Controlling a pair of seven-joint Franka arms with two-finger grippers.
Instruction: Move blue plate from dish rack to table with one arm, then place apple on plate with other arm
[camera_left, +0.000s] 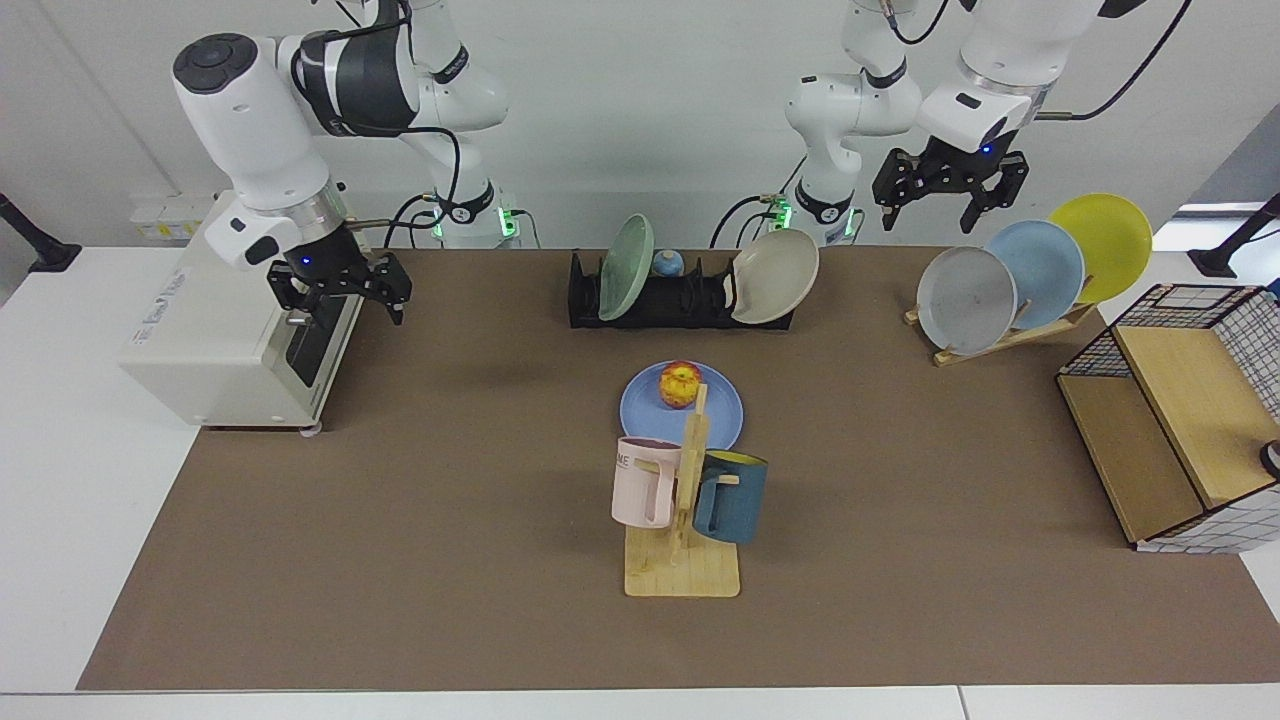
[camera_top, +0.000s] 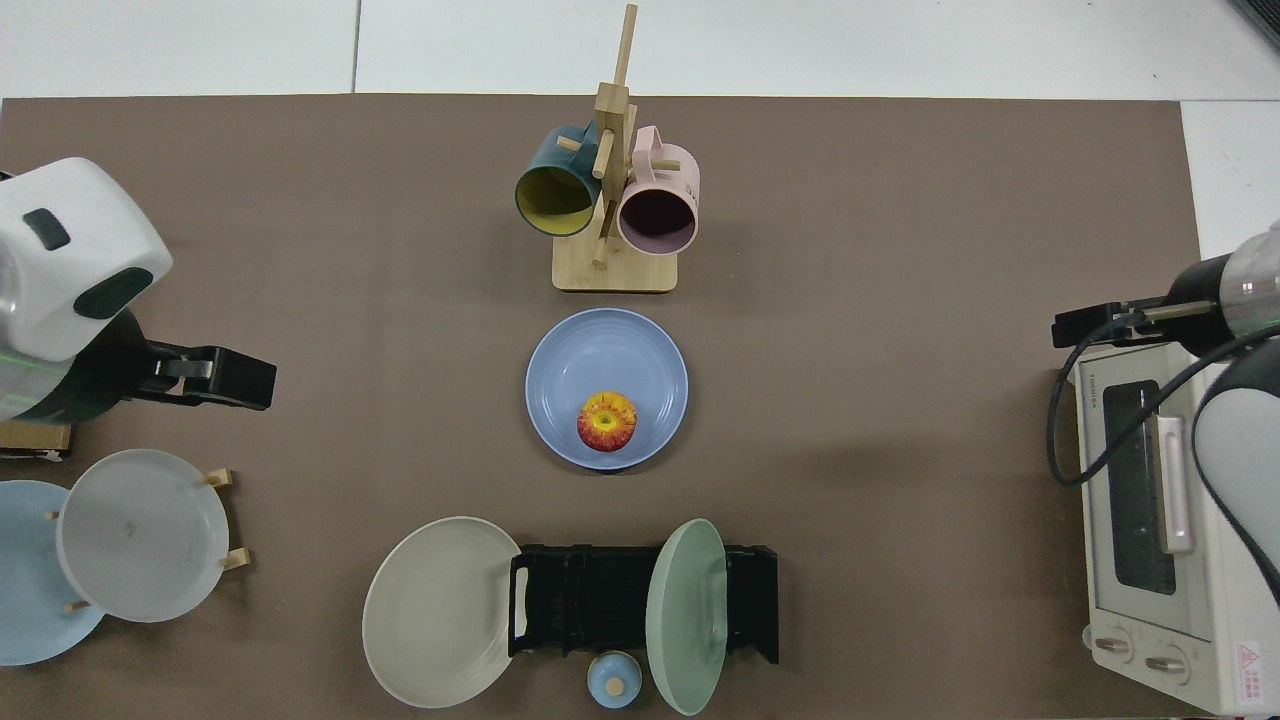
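Observation:
The blue plate (camera_left: 715, 418) (camera_top: 607, 355) lies flat on the brown table (camera_left: 450, 560) in front of the black dish rack (camera_left: 680, 302) (camera_top: 600, 598). The apple (camera_left: 679, 384) (camera_top: 606, 421) rests on the plate, on the side nearest the rack. My right gripper (camera_left: 340, 305) hangs open and empty above the toaster oven's front corner, far from the plate. High over the wooden plate rack, my left gripper (camera_left: 940, 212) is open and empty too. A wooden mug stand hides the plate's near rim in the facing view.
A green plate (camera_left: 625, 268) and a beige plate (camera_left: 775, 277) lean in the dish rack. The mug stand (camera_left: 685, 500) holds a pink and a dark blue mug. A toaster oven (camera_left: 230, 330), a wooden rack with three plates (camera_left: 1000, 335) and a wire basket (camera_left: 1180, 410) line the sides.

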